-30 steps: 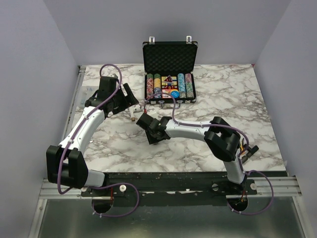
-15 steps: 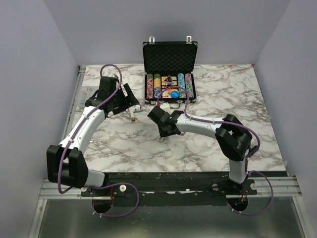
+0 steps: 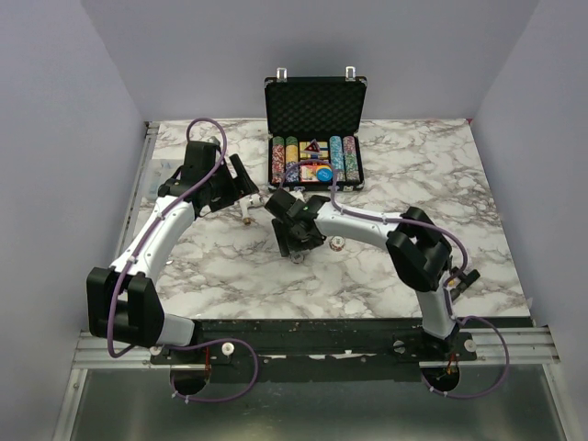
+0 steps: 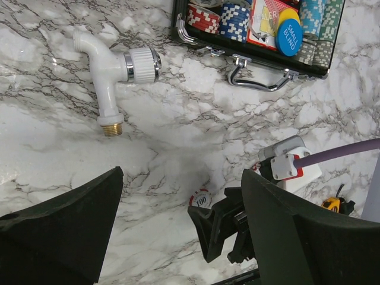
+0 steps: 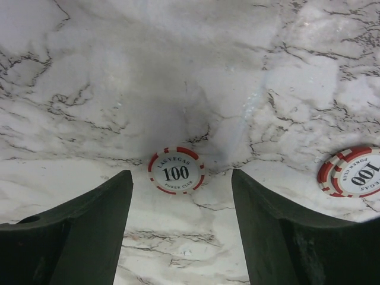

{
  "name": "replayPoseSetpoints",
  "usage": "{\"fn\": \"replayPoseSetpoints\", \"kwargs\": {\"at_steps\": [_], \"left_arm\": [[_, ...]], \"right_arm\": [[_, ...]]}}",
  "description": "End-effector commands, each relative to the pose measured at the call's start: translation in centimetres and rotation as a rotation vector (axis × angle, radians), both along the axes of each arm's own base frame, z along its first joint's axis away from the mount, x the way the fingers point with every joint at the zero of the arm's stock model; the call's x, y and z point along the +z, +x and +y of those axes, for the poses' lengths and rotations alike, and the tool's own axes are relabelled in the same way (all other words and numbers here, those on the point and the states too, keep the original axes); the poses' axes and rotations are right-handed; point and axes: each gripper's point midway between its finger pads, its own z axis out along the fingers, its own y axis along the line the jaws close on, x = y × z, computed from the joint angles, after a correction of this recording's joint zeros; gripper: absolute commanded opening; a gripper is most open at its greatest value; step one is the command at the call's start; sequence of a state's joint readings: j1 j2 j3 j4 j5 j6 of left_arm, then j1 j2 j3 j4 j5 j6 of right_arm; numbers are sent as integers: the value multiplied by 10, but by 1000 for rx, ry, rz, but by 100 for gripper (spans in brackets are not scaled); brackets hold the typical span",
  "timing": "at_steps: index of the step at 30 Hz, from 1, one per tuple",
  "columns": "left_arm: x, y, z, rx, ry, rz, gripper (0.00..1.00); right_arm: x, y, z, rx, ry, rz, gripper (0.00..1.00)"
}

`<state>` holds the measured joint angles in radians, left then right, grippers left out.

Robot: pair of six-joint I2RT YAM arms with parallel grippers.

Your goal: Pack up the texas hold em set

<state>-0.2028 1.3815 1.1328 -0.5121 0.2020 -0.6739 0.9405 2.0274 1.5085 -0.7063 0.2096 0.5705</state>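
Note:
The black briefcase (image 3: 317,110) stands open at the back of the table, with chip rows (image 3: 285,158), the red card box (image 3: 312,152) and a blue disc (image 3: 323,172) inside. It also shows in the left wrist view (image 4: 205,43). One loose red-and-white "100" chip and a small stack of them lie on the marble: the single chip just ahead of my right gripper (image 3: 296,244), the stack (image 3: 337,243) to its right. In the right wrist view my right gripper (image 5: 178,237) is open and empty, the near chip (image 5: 176,171) between and beyond its fingertips, the stack at the right edge. My left gripper (image 3: 250,196) is open and empty.
A white plastic tap-shaped object (image 4: 113,71) lies on the marble left of the briefcase, under my left gripper (image 4: 178,237). A yellow-and-black tape measure (image 4: 332,204) peeks in at the right of the left wrist view. The briefcase handle (image 4: 258,83) faces the arms.
My right arm swung its gripper right and then back a little left, now pointing down over one chip; the small stack has come into view beside it. The left arm has not moved.

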Motion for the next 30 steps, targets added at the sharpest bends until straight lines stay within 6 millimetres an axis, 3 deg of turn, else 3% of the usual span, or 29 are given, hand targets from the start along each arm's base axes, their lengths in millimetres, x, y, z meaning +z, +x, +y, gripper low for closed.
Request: {"fn": "replayPoseSetpoints", "kwargs": {"at_steps": [1, 14, 24, 30], "left_arm": [[8, 4, -3, -17, -22, -9, 80], [7, 4, -4, -22, -30, -3, 80], [7, 5, -5, -26, -35, 1, 80], [6, 5, -5, -26, -36, 4, 80]], "right_arm": [[-4, -12, 2, 36, -38, 98, 71], [-29, -16, 2, 44, -105, 167, 65], [-41, -32, -3, 50, -121, 249, 61], [-50, -35, 3, 54, -88, 272, 53]]}}
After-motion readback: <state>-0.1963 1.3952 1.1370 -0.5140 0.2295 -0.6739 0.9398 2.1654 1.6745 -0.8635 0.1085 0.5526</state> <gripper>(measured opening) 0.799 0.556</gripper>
